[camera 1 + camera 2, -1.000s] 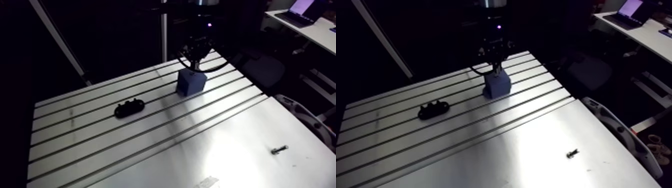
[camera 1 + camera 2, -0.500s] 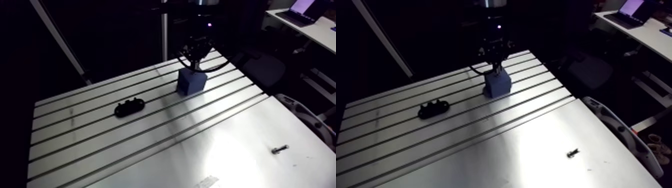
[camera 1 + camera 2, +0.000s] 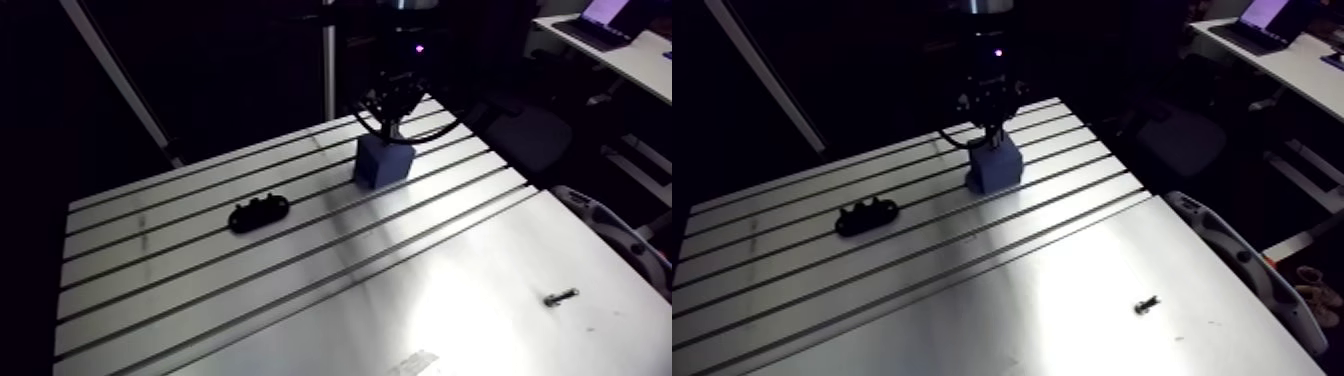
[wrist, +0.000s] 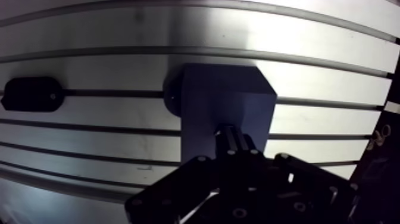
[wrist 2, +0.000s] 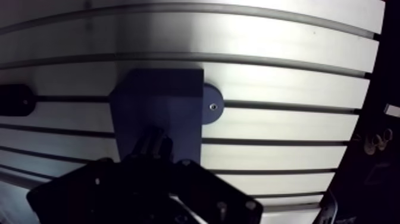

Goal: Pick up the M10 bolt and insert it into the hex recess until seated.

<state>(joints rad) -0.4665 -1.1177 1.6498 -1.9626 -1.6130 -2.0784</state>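
Observation:
A blue block [image 3: 384, 162] stands on the slotted table [image 3: 300, 300] at the back, with a round foot [image 5: 209, 109] at its side. My gripper [image 4: 233, 142] hangs straight over it, fingers shut together with their tips at the block's top face. I see nothing between them, and the recess is hidden under them. A small bolt [image 3: 561, 296] lies alone on the smooth plate at the front right, far from the gripper.
A black oblong part [image 3: 259, 213] lies on the slots left of the block; in the wrist view this black part [image 4: 31, 94] sits beside the block. A curved white-grey object [image 3: 1232, 255] hangs off the table's right edge.

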